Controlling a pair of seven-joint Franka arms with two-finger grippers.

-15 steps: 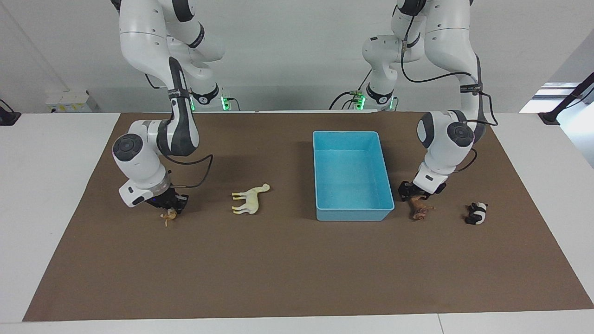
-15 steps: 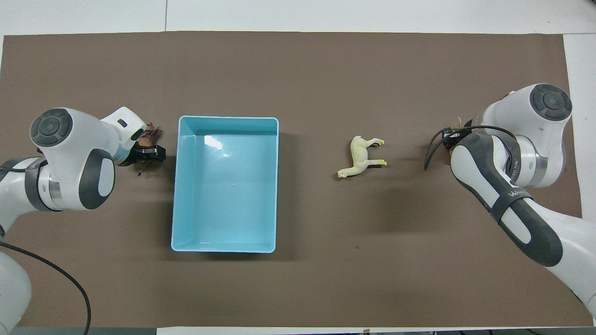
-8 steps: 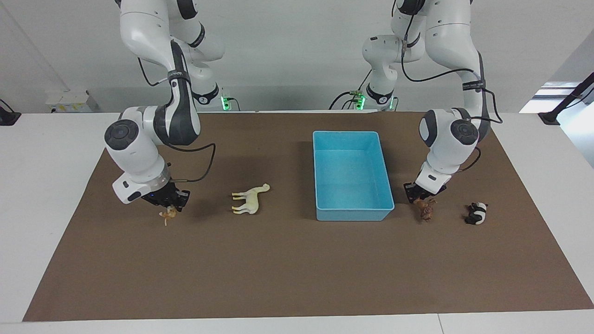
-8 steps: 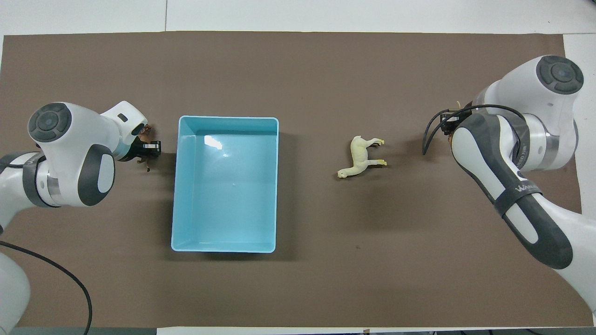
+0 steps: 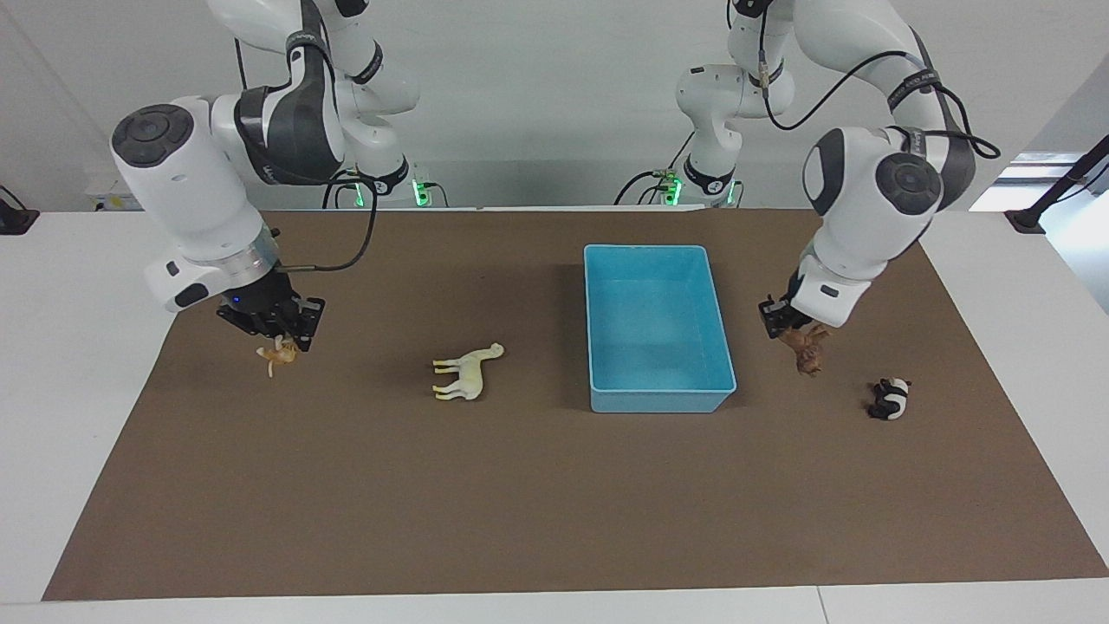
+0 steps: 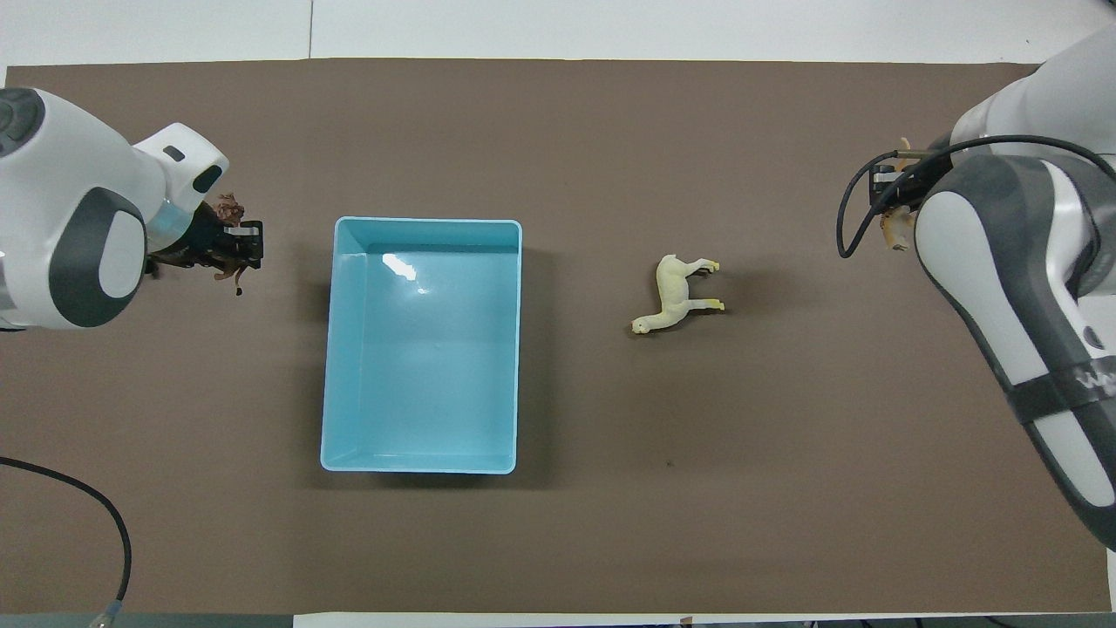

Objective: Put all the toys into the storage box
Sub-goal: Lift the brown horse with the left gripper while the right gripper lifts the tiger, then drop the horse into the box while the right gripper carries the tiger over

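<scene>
My left gripper (image 5: 793,328) is shut on the brown lion, which hangs above the mat between the light-blue storage box (image 5: 660,401) and the panda (image 5: 890,399). The panda lies on the mat toward the left arm's end. Raised over the right arm's end of the mat, my right gripper (image 5: 282,340) is shut on the tan lion (image 5: 276,354). The cream horse (image 5: 468,373) lies on its side between tan lion and box. From overhead I see the box (image 6: 328,366), the horse (image 6: 678,296), the brown animal (image 6: 229,209), the tan lion (image 6: 894,230) and both grippers (image 6: 234,253) (image 6: 889,196); the panda is hidden there.
A brown mat (image 5: 520,503) covers most of the white table. The box holds nothing. Cables trail from both arms, one lying at the mat's corner nearest the left arm's base (image 6: 87,515).
Both grippers have risen off the mat, lifting the brown animal and the tan lion with them. The left gripper closed on the brown animal a moment ago. Horse, panda and box stayed put.
</scene>
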